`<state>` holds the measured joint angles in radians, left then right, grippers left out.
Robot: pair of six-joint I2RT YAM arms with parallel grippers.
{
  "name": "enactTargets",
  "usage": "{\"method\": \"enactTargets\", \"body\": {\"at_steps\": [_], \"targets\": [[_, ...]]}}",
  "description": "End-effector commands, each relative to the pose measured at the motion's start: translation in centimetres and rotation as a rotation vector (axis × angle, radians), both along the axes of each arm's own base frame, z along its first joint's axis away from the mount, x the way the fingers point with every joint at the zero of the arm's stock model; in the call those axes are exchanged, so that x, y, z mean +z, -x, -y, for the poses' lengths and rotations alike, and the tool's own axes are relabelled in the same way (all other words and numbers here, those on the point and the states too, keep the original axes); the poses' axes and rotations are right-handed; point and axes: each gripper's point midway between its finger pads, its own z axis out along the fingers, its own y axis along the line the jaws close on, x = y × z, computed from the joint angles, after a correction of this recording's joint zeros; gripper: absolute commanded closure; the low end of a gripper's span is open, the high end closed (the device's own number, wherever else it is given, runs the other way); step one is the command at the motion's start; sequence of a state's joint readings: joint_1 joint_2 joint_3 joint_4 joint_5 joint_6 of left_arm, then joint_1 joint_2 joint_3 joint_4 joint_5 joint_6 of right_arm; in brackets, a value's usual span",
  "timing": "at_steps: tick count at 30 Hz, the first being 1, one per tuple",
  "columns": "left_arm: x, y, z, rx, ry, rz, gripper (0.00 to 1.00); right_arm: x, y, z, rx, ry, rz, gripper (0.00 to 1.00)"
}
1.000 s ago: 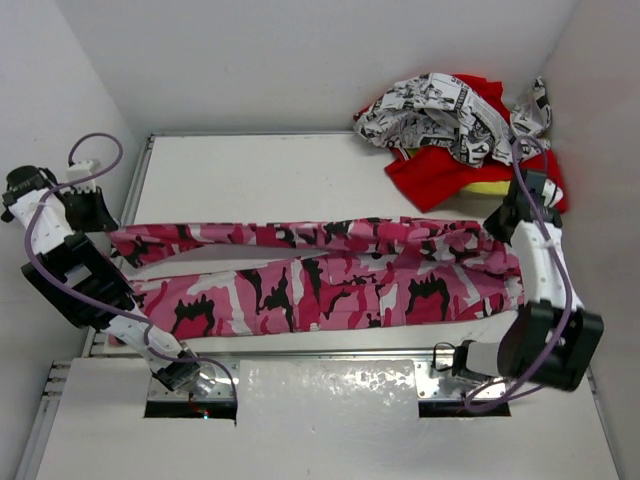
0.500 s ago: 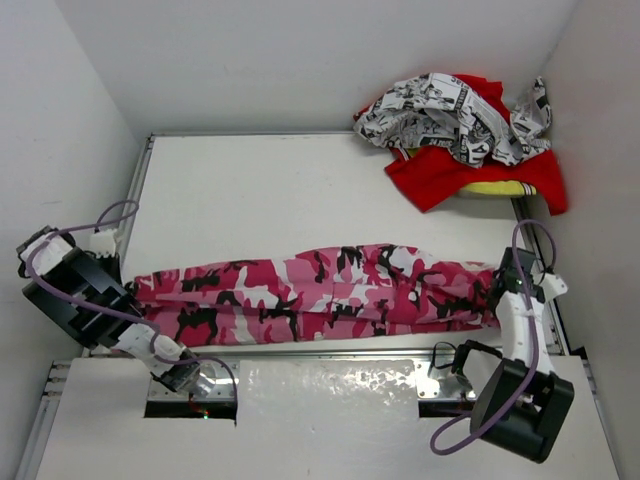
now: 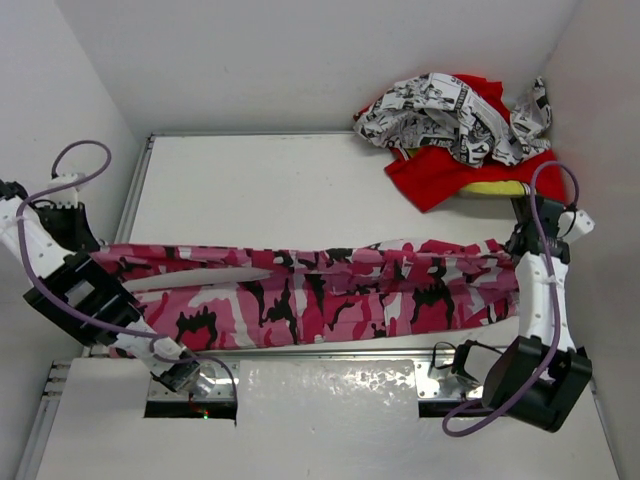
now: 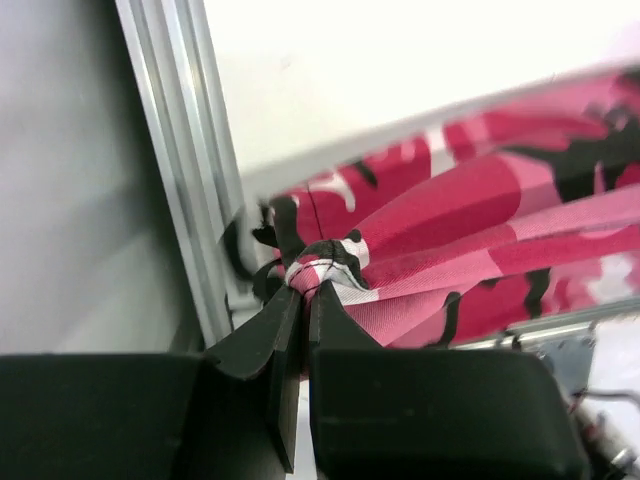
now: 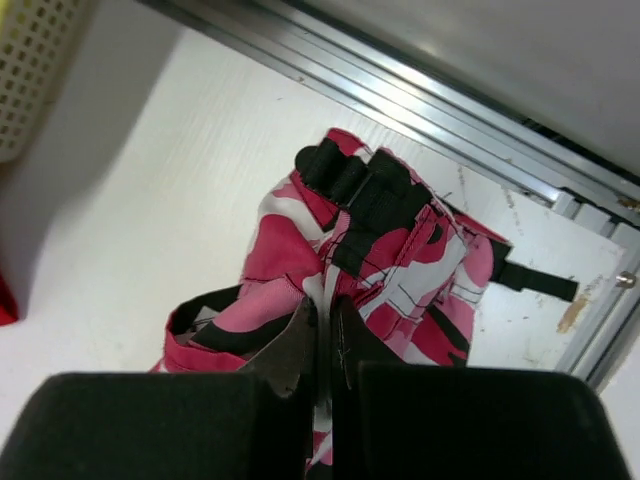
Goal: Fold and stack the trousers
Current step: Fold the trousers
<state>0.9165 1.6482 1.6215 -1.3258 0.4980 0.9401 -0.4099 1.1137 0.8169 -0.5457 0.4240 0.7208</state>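
Observation:
The pink camouflage trousers (image 3: 320, 290) hang stretched lengthwise across the near part of the table, held taut at both ends. My left gripper (image 3: 88, 243) is shut on the bunched leg end (image 4: 315, 262) beside the table's left rail. At the right, my right gripper (image 3: 520, 240) is shut on the waistband (image 5: 375, 215), whose black belt loops show just past the fingertips. The cloth between the two grippers sags toward the front edge.
A heap of black-and-white printed cloth (image 3: 450, 115) lies on plain red cloth (image 3: 455, 175) and something yellow at the back right corner. Aluminium rails (image 4: 185, 190) edge the table on the left, and white walls close in on both sides.
Both grippers have swung away from the front edge toward the back, carrying the trousers; the bunched cloth has spread out taut and wider again.

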Motion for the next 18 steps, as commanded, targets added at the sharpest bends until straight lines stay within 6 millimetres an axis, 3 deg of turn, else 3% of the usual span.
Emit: {"method": "enactTargets", "body": {"at_steps": [1, 2, 3, 5, 9, 10, 11, 14, 18], "targets": [[1.0, 2.9, -2.5, -0.101, -0.245, -0.044, 1.00, 2.2, 1.9, 4.1, -0.134, 0.183, -0.020, 1.00], [-1.5, 5.2, -2.2, -0.101, -0.241, -0.135, 1.00, 1.7, 2.3, 4.0, -0.139, 0.176, -0.032, 1.00], [-1.9, 6.5, -2.1, -0.124, -0.264, -0.159, 1.00, 0.1, 3.1, 3.5, -0.146, 0.154, -0.060, 1.00], [-4.8, 10.1, -2.0, -0.094, -0.221, -0.272, 1.00, -2.3, 4.3, 2.9, -0.152, 0.127, -0.089, 1.00], [-9.9, 15.0, -2.6, -0.112, -0.251, -0.408, 1.00, -5.9, 6.1, 2.2, -0.180, 0.080, -0.159, 1.00], [-11.6, 16.4, -1.7, -0.118, -0.221, -0.446, 1.00, -6.6, 6.6, 2.1, -0.184, 0.069, -0.181, 1.00], [-12.0, 16.9, -2.1, -0.121, -0.244, -0.464, 1.00, -7.7, 7.2, 1.8, -0.179, 0.047, -0.218, 1.00], [-12.9, 17.5, -1.9, -0.114, -0.224, -0.470, 1.00, -8.6, 8.3, 2.1, -0.202, 0.023, -0.263, 1.00], [-12.6, 17.2, -2.7, -0.103, -0.228, -0.470, 1.00, -7.4, 7.7, 3.3, -0.199, 0.048, -0.242, 1.00]]}}
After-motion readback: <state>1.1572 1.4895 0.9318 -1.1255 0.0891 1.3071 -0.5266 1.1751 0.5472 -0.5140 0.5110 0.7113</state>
